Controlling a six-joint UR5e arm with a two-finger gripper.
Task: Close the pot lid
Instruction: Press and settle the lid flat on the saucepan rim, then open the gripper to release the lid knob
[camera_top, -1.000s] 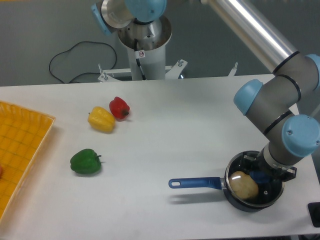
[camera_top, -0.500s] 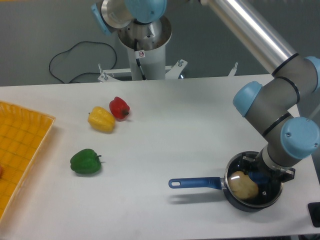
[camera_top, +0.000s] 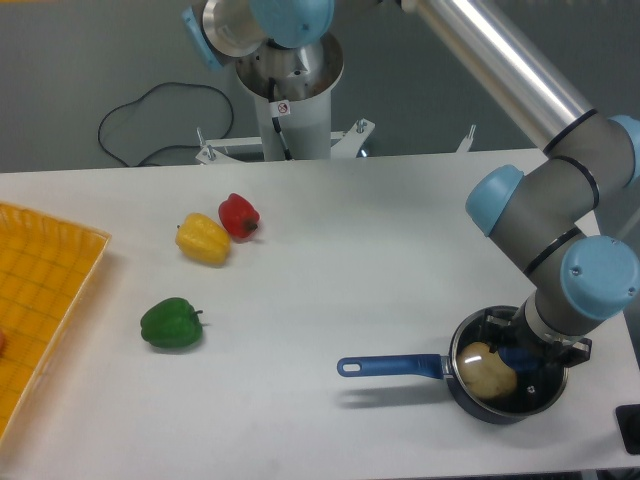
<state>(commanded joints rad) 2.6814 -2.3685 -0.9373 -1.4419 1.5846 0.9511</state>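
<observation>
1. The pot (camera_top: 505, 380) is sitting at the near right of the table (camera_top: 400, 250), its blue handle (camera_top: 390, 365) pointing left toward the table's middle.
2. The lid (camera_top: 478, 358) is looking as though it is lying on the pot's rim already; a glassy sheen is showing over a pale, rounded thing, perhaps a potato (camera_top: 487, 370), inside the pot.
3. The gripper (camera_top: 522, 352) is hanging straight down over the pot, right at the lid's blue knob (camera_top: 517, 355). I cannot tell whether its fingers are clasping the knob or standing apart, because the wrist above is hiding them.
4. Judging by this, the seating step is under way or just finishing. What is coming next, I would say, is letting go of the knob and lifting straight up, without dragging the lid sideways off the rim.
5. Well left of the pot, a green pepper (camera_top: 171, 324) is lying about midway between the front and back edges; farther back, a yellow pepper (camera_top: 203, 239) and a red pepper (camera_top: 238, 215) are touching each other.
6. Far left of the pot, a yellow tray (camera_top: 45, 290) is resting at the table's edge.
7. None of these is standing in the way; only the arm's own bulk is crowding the pot.
</observation>
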